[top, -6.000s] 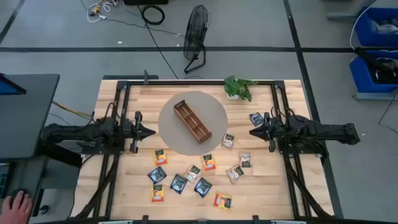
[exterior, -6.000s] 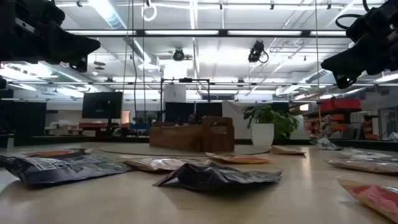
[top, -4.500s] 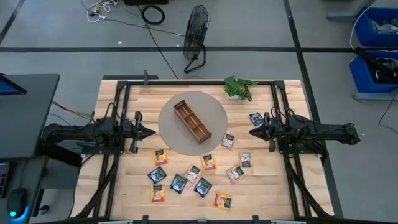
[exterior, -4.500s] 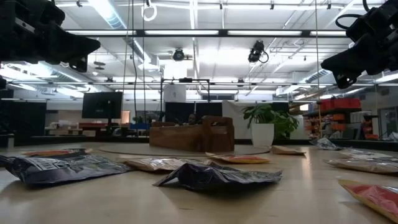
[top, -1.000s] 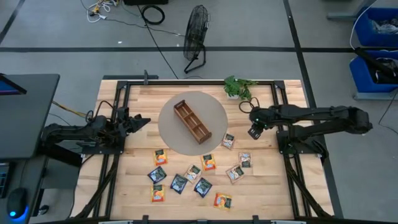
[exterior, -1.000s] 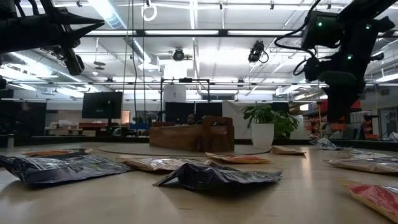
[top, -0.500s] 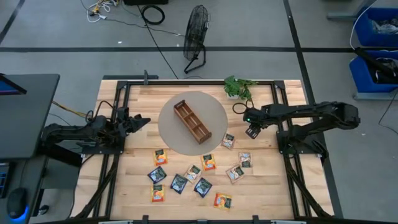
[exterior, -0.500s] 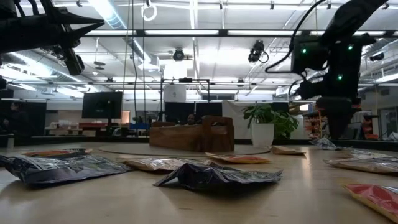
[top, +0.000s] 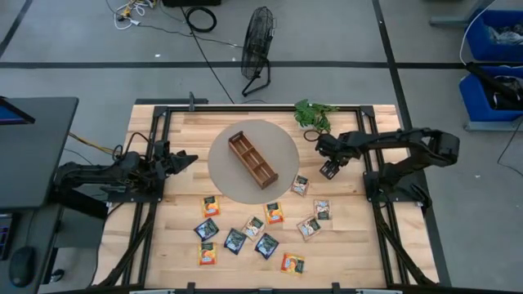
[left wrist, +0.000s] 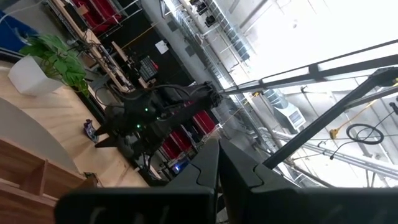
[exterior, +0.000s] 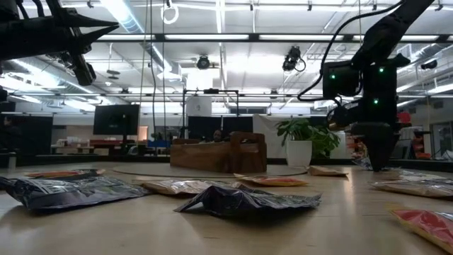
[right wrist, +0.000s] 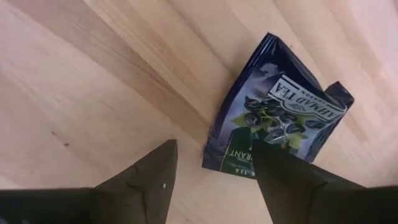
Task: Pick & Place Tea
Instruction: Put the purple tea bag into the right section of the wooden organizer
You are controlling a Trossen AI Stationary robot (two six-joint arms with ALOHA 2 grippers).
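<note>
Right gripper [right wrist: 211,171] hangs over a blue sachet [right wrist: 273,127], fingers spread and empty; left gripper [top: 186,159] sits clenched at the table's left.

Dark blue tea sachet [right wrist: 278,125] flat on wood, beyond the parted right end effector [right wrist: 214,167] fingers.

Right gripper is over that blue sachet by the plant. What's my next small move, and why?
Probably ease the right gripper straight down over the blue sachet. The right wrist view shows the fingers open, with the sachet's near edge lying between them, flat on the table and not yet touched. Then close. The left gripper waits at the table's left.
</note>
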